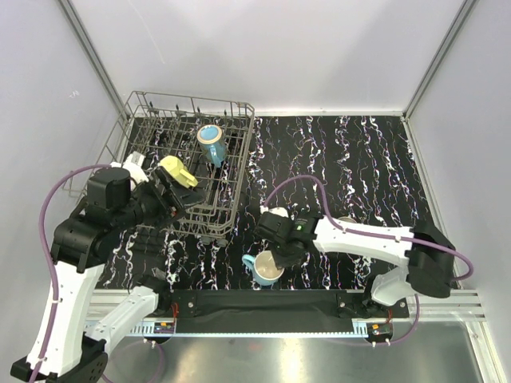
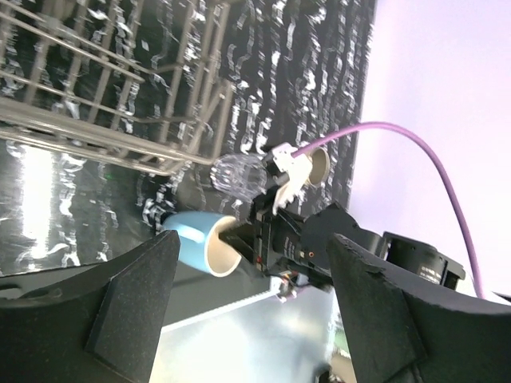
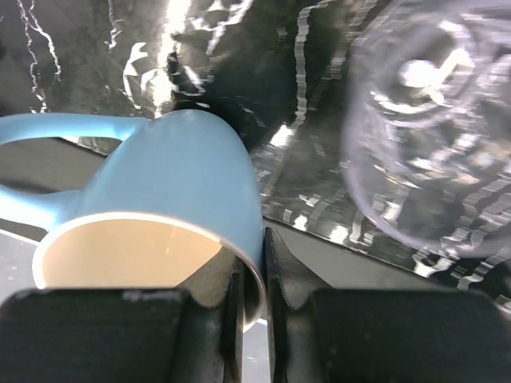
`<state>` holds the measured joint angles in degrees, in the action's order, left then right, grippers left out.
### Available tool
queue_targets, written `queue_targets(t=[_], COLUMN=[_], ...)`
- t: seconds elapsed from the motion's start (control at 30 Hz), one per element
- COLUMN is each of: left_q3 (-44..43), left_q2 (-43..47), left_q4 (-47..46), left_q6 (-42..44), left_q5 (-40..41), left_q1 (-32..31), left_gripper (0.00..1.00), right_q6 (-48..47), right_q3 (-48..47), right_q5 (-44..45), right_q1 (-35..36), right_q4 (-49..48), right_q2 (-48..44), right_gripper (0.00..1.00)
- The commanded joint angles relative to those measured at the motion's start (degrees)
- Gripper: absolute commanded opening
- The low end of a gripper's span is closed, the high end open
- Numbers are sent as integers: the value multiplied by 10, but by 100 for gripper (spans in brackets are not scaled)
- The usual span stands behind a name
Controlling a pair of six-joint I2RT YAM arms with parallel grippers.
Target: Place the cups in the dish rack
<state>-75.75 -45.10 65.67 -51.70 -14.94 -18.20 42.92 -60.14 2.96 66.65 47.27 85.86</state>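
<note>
Right pincer (image 3: 254,267) pinches light-blue mug (image 3: 180,179) rim.

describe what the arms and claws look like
The left arm and right arm have white shells and bulky black joints, each trailed by a looping purple cable. The left claw and right claw are black with flat, blocky fingers.

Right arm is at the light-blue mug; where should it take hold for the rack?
Pinch the rim wall of the light-blue mug from above, one finger inside, one outside, opposite the handle. It stands upright, mouth open upward, and the thin wall fits between the fingers of the right gripper, which straddle it there now.
</note>
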Motion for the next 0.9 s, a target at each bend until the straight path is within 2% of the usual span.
queue_targets(t=[0.0, 0.17, 0.33, 0.43, 0.57, 0.63, 0.77, 0.83, 0.87], left_q3=[-12, -11, -13, -26, -16, -10, -5, 21, 53], left_q2=[-16, -52, -71, -86, -100, -102, -102, -101, -98], left_q4=[-56, -134, -186, -189, -263, -291, -343, -370, -420], left_q6=[-24, -80, -104, -112, -181, -204, -256, -311, -358], left_q5=[-75, -167, -213, -188, -147, -128, -108, -105, -107], left_q1=[3, 3, -6, -55, -187, -218, -285, -307, -325], left_gripper=[80, 80, 81, 82, 86, 86, 88, 90, 90], right_q6=[-14, -56, -135, -178, -244, -286, -374, -425, -447], right_q3=[-56, -112, -137, -140, -135, -127, -90, -61, -53], right_q5=[68, 131, 211, 275, 313, 328, 328, 316, 310], right_q1=[6, 5, 5, 5, 5, 5, 5, 6, 5], right_q4=[34, 82, 42, 24, -15, -30, -92, -137, -148], right_q2=[-76, -168, -263, -320, -372, -385, -446, -474, -496], right_gripper=[0, 0, 0, 0, 0, 0, 0, 0, 0])
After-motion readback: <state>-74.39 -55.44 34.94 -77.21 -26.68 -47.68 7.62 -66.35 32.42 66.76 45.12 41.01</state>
